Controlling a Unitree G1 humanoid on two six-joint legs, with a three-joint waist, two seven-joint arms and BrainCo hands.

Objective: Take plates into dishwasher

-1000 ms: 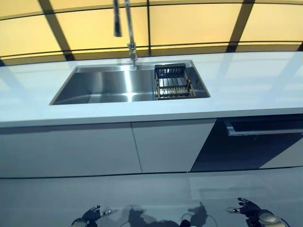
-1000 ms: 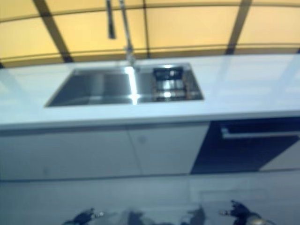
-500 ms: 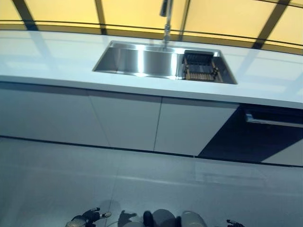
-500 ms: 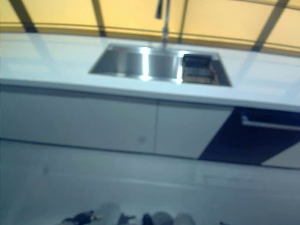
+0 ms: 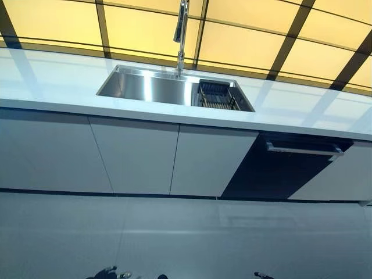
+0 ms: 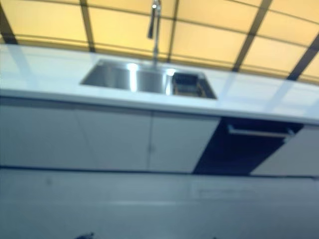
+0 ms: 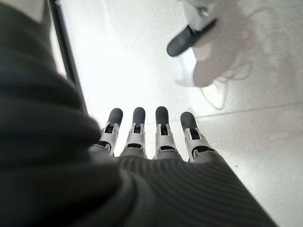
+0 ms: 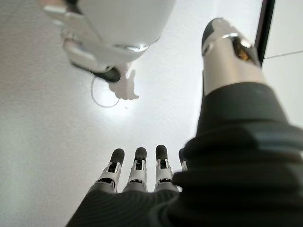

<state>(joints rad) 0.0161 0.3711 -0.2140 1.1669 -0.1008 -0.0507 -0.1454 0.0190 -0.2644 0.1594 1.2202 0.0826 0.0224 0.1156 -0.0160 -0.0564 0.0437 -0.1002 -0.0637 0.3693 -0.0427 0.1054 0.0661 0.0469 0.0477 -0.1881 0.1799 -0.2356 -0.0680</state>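
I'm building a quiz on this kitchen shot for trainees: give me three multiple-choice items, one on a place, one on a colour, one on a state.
1. Where does the dish rack sit?
A. at the right end of the sink
B. on the floor
C. on the counter left of the sink

2. What colour are the wall panels behind the faucet?
A. green
B. yellow
C. black

3. How are the robot's hands?
A. both open, holding nothing
B. left shut on a plate
C. right shut on a handle

Key: 1 A, the rack lies inside the sink at its right end. 2 B, the panels are yellow between dark strips. 3 A, the left hand and right hand show straight fingers over bare floor.
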